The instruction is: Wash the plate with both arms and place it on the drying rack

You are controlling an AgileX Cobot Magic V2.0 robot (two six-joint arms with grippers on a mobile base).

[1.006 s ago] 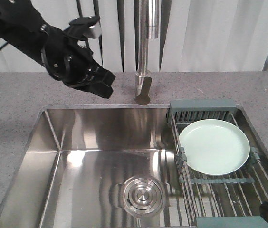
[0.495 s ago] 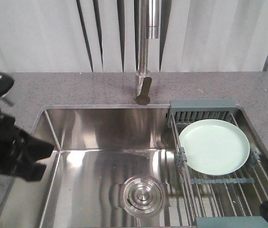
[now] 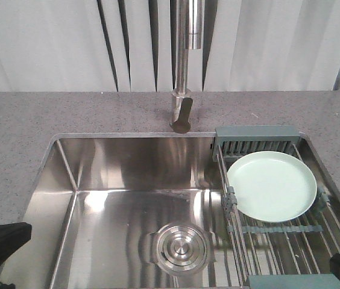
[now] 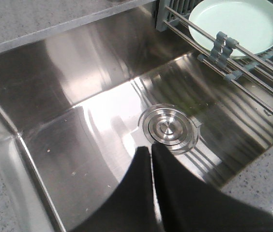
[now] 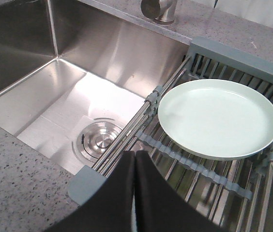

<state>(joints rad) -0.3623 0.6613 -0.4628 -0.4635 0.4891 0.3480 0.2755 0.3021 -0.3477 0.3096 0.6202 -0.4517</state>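
Note:
The pale mint-green plate point(image 3: 271, 185) lies flat on the steel wires of the drying rack point(image 3: 255, 132) over the right end of the sink. It also shows in the left wrist view as the plate point(image 4: 235, 21) and in the right wrist view as the plate point(image 5: 218, 118). My left gripper point(image 4: 151, 146) is shut and holds nothing, hanging over the sink's front left, short of the drain. My right gripper point(image 5: 135, 153) is shut and empty, above the rack's near end, in front of the plate. Both arms only peek into the front view's bottom corners.
The steel sink basin point(image 3: 128, 162) has a round drain point(image 3: 182, 248) in its floor. A faucet point(image 3: 182, 114) rises behind it at the middle. Speckled grey countertop point(image 3: 19, 120) surrounds the sink, with a curtain behind.
My left arm swung from high over the back left counter down to the front left corner, almost out of the front view. The plate and right arm have not moved.

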